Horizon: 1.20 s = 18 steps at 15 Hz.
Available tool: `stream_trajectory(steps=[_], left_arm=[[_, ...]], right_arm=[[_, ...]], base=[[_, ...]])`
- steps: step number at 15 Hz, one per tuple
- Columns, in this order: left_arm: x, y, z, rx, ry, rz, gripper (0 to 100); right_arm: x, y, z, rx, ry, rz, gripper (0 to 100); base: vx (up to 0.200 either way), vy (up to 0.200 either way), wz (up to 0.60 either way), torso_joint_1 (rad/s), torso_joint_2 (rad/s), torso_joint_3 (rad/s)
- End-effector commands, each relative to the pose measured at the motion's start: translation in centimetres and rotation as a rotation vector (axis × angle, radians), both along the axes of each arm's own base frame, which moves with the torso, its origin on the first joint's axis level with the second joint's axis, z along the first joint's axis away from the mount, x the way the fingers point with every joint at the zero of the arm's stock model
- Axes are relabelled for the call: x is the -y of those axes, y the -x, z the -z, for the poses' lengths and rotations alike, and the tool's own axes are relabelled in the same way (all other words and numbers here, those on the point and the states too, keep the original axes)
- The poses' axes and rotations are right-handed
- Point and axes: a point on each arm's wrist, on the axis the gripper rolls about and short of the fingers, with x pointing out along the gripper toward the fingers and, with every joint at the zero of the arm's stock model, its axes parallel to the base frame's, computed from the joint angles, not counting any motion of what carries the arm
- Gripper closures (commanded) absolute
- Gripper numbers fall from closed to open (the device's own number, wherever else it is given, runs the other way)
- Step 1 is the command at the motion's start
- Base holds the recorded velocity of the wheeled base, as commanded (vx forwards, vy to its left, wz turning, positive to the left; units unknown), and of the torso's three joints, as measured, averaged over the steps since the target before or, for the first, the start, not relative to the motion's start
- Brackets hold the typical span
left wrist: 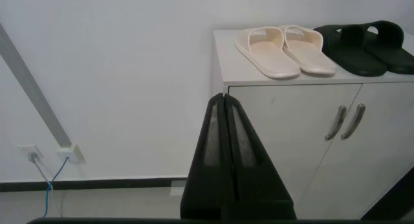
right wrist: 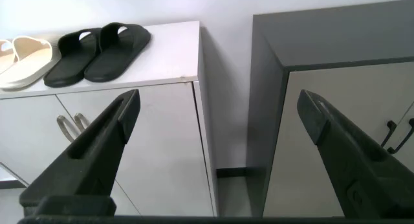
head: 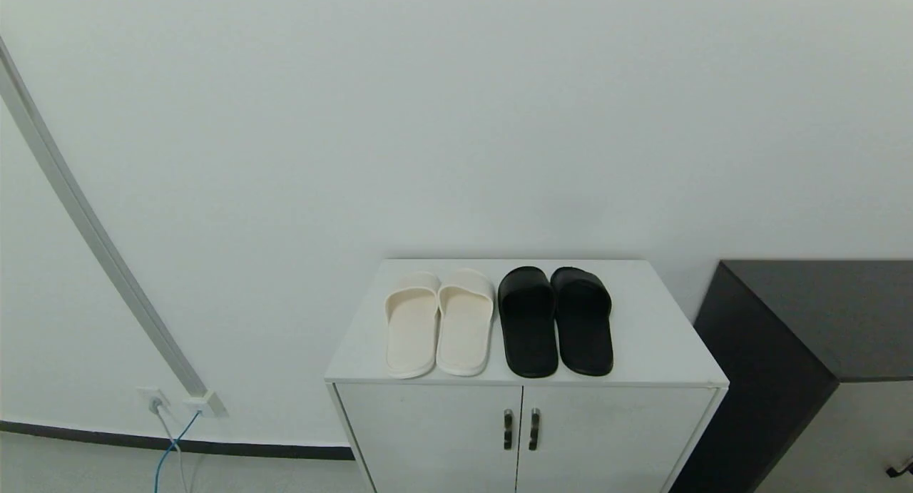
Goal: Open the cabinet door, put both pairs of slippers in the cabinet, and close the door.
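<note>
Atop the closed white cabinet (head: 428,436), the white slippers (head: 463,329) and black slippers (head: 528,329) sit side by side.

The left gripper (left wrist: 224,96) has two matte black fingers (left wrist: 210,143), long tapering wedges with shallow recessed panels, possibly ribbed. The right gripper (right wrist: 218,98) has matching black fingers (right wrist: 97,153), blunt-tipped, widening toward a dark base bar.

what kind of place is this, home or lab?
Likely an entryway-style corner of an office or lab, not certain: a white cabinet with closed doors against a bare wall, white slippers and black slippers on top, a wall socket under surface trunking.
</note>
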Motion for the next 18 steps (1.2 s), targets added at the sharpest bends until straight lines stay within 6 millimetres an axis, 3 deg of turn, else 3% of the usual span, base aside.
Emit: stream_trajectory(steps=[1,6,7,8,9,15,18], left_arm=[[0.0,0.0,0.0,-0.002,-0.001,0.0,100],[0.0,0.0,0.0,-0.002,-0.001,0.0,100],[0.0,0.0,0.0,-0.002,-0.001,0.0,100],[0.0,0.0,0.0,-0.002,-0.001,0.0,100],[0.0,0.0,0.0,-0.002,-0.001,0.0,100],[0.0,0.0,0.0,-0.002,-0.003,0.0,100],[0.0,0.0,0.0,-0.002,-0.003,0.0,100]], right_arm=[[0.0,0.0,0.0,-0.001,0.0,0.0,0],[0.0,0.0,0.0,-0.001,0.006,-0.008,0],[0.0,0.2,-1.0,0.025,-0.006,-0.015,0],[0.0,0.5,-3.5,0.062,-0.041,-0.026,0],[0.0,0.3,-4.7,0.05,-0.058,-0.035,0],[-0.8,-5.6,-6.0,-0.297,-0.049,-0.316,0],[-2.1,-10.8,-7.4,-0.368,-0.04,-0.41,0]], base=[[0.0,0.0,0.0,0.0,0.0,0.0],[0.0,0.0,0.0,0.0,0.0,0.0],[0.0,0.0,0.0,0.0,0.0,0.0],[0.0,0.0,0.0,0.0,0.0,0.0],[0.0,0.0,0.0,0.0,0.0,0.0],[0.0,0.0,0.0,0.0,0.0,0.0],[0.0,0.0,0.0,0.0,0.0,0.0]])
